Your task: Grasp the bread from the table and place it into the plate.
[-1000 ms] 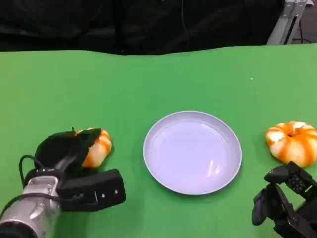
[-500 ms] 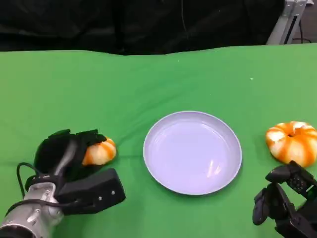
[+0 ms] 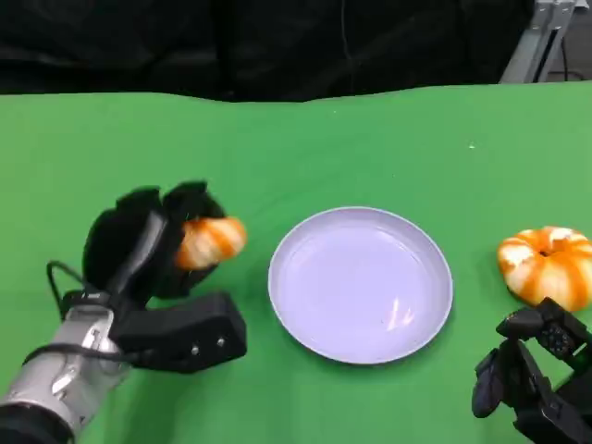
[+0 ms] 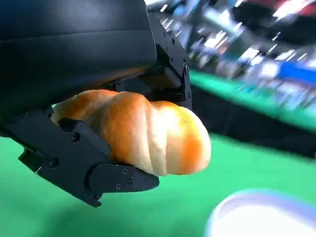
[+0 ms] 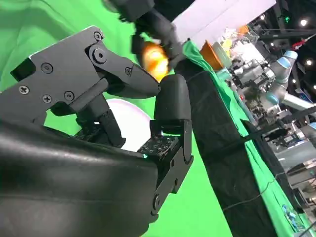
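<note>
While left hand (image 3: 153, 245) grips bread (image 3: 209, 242) | wrist view shows fingers (image 4: 98, 168) underneath | right hand (image 3: 527, 370) holds nothing

Two bread rolls appear on the scene: one bread roll (image 3: 209, 242) gripped in the left robot hand (image 3: 153, 250), a second roll (image 3: 547, 265) lying on the green bench (image 3: 305, 148). One lavender plate (image 3: 360, 283) sits between them. Two robot hands are counted, the right robot hand (image 3: 527, 370) holding nothing.

A robotics lab: green-covered table (image 3: 370, 139), black curtain (image 3: 231, 46), other robot arms (image 5: 276, 81) behind.
</note>
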